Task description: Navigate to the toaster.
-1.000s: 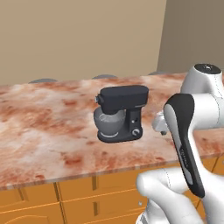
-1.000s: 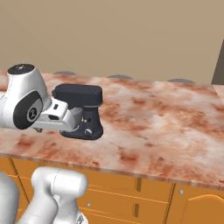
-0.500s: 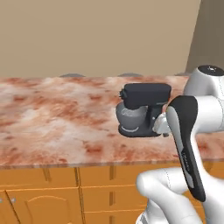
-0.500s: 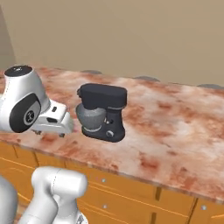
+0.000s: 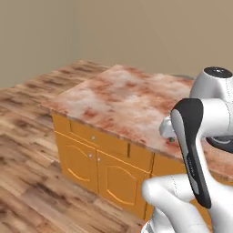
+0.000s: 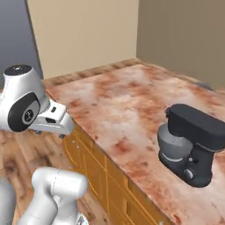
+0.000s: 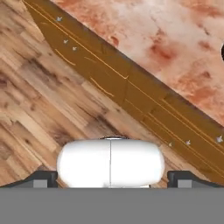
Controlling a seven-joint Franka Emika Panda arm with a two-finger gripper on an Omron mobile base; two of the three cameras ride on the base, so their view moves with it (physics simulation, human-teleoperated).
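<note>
The toaster is out of view. My gripper hangs over the wooden floor beside the counter's cabinet front, its two dark fingertips standing far apart with nothing between them, so it is open. The hand sits tucked near the arm's upper joint, just off the counter's near edge. In the left base view the hand peeks out from behind the arm's dark-fronted link.
A dark grey stand mixer with a bowl stands on the reddish marble island counter. Orange cabinet doors run under the counter. Wood floor spreads left of the island's corner, with beige walls behind.
The whole picture has swung, so the base has turned left. The mixer has slid to the right of both views, and the island's corner and the open floor have come into sight.
</note>
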